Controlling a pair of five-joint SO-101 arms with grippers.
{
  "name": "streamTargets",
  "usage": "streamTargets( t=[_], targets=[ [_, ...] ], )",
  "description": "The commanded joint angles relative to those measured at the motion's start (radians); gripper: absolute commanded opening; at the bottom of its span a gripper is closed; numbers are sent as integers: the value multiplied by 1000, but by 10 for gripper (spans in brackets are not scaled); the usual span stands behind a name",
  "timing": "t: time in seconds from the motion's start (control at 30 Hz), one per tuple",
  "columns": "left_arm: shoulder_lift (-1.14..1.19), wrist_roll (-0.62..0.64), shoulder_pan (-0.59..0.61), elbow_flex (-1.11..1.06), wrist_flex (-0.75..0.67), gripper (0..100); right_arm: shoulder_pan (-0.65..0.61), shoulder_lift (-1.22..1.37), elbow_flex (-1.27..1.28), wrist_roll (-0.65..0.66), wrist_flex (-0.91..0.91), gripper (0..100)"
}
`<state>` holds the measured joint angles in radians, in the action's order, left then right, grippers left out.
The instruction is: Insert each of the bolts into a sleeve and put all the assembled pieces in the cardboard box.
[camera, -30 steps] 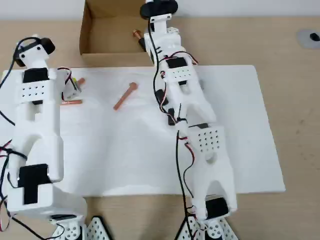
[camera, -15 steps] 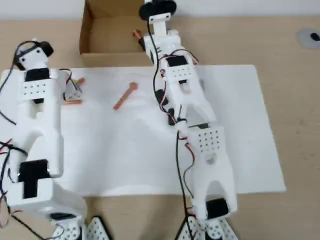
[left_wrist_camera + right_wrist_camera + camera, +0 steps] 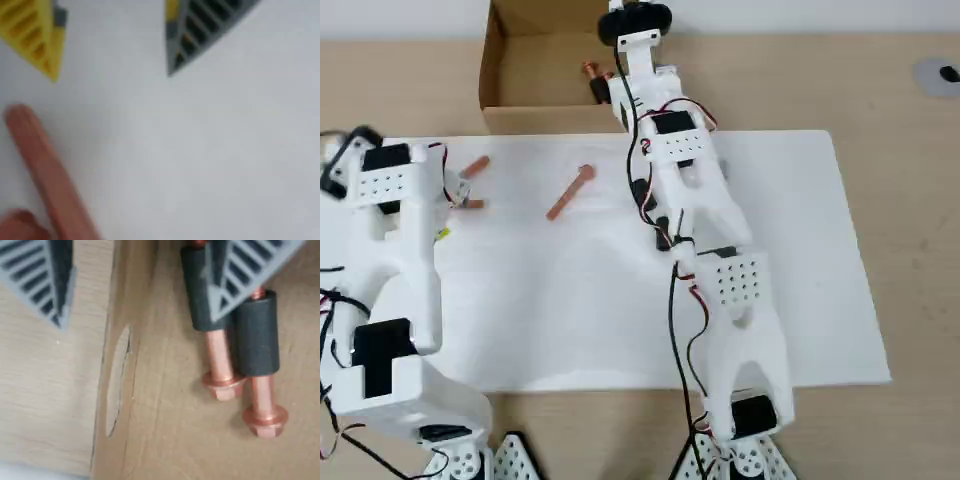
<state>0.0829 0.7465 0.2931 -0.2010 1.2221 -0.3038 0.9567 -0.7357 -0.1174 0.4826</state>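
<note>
Loose bolt: rigid, light, likely slippery; best gripped mid-shank. Fingers apart on left gripper and right gripper.

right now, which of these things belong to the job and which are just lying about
Job: cardboard box; two sleeved bolts inside it; loose bolts on the white sheet.
Just lying about: grey disc at the table's far edge.
</note>
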Motion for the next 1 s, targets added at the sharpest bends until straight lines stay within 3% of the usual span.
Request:
streamTargets(
  t=[0.0, 0.2, 0.4, 0.73, 0.97],
  targets=[
    [-4, 78, 55, -3, -5, 153, -15, -27, -64, -3, 17, 225],
    [-4, 158, 86, 31, -15, 153, -16, -44, -110, -3, 103, 225],
    [-2, 167, 86, 20, -112, 153, -18, -44, -225, -3, 207, 225],
    [2, 322, 95, -46, -219, 153, -65, -42, -352, -5, 342, 225],
    [143, 327, 109, -64, -313, 153, -73, -42, -409, -5, 430, 225]
  ],
)
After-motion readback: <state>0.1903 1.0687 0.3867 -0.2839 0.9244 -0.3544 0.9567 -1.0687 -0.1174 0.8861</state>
